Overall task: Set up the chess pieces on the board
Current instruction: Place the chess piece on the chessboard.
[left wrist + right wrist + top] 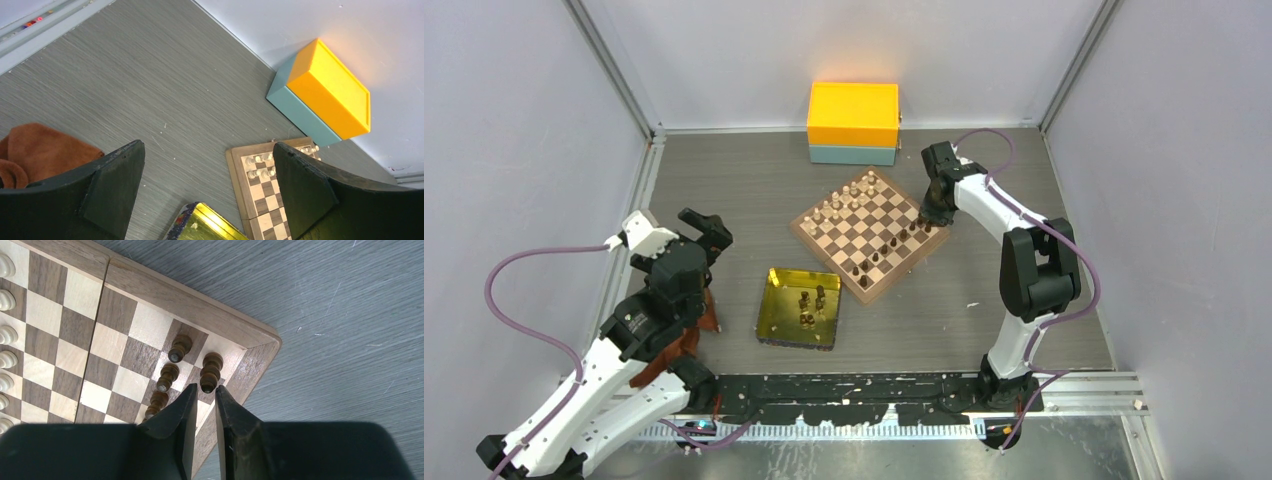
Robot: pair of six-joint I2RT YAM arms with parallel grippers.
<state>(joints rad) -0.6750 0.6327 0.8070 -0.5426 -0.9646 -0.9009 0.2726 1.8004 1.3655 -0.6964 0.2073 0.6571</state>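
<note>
Our right pincer [205, 388] hangs over the right-hand corner of the square wooden chessboard with light and dark checkered squares [200, 307]. Its jaws are a narrow slit apart with the head of a chess piece between them. The small dark-brown wooden chess piece [211, 371] stands upright on the square nearest that corner; we cannot tell whether a tip touches its head. We judge the step in hand to be letting go of this piece. So we want the jaws wider before any lift, then a straight rise, since a sideways drift could topple it or the row of dark-brown neighbours [167, 377] lined up just beside it. More dark-brown pieces [812, 303] sit in the shiny gold square tray [763, 312] near the board. Our left pincer [207, 147] hangs wide apart and empty above the grey table [150, 75], well apart from the board, and should hold off there.
</note>
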